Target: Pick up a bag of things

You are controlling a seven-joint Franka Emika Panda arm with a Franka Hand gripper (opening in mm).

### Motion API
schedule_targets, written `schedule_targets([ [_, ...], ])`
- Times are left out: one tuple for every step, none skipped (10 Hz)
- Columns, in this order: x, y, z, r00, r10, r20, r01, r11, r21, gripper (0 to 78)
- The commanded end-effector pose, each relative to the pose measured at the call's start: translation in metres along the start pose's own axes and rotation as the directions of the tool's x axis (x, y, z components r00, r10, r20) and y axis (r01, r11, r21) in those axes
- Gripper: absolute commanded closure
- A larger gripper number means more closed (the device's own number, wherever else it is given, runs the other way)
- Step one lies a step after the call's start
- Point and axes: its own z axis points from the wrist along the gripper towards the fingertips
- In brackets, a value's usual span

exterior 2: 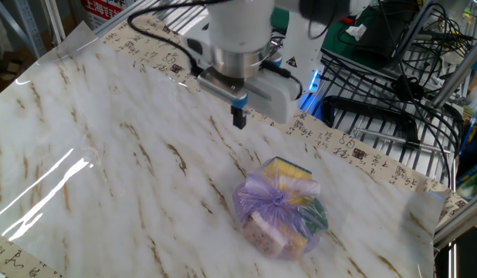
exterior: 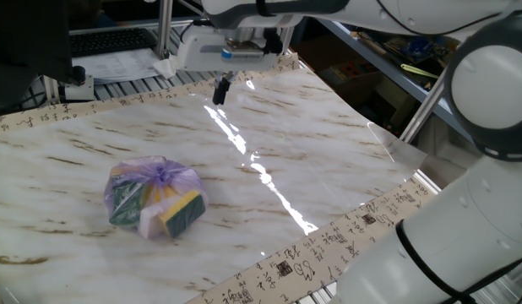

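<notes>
Purple bag of things (exterior: 154, 198) (exterior 2: 280, 205) sits on the marble-look table (exterior: 295, 135) (exterior 2: 107, 154), knotted at top, w/ yellow-green sponge blocks, a dark green item & a pale pink piece showing thru the plastic. In one fixed view it's at near left. Gripper (exterior: 220, 89) (exterior 2: 238, 118) hangs above the table toward the far edge, well apart from the bag, fingers pointing down, pressed together w/ no visible gap, holding nothing. Paper strip w/ black characters (exterior: 328, 241) (exterior 2: 354, 150) borders the table.
</notes>
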Motion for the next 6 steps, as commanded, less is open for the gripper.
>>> schedule_targets([
  [0.007, 0.007, -0.016, 1.0, 0.005, 0.02, -0.005, 1.0, -0.003, 77.6],
  [0.011, 0.015, -0.021, 1.0, 0.028, 0.012, -0.028, 1.0, -0.003, 77.6],
  [0.013, 0.018, -0.021, 0.999, 0.038, 0.013, -0.038, 0.999, -0.003, 77.6],
  [0.018, 0.027, -0.024, 0.998, 0.062, 0.01, -0.062, 0.998, -0.003, 77.6],
  [0.021, 0.028, -0.025, 0.998, 0.063, 0.017, -0.063, 0.998, -0.006, 77.6],
  [0.022, 0.029, -0.026, 0.997, 0.07, 0.026, -0.07, 0.998, -0.006, 77.6],
])
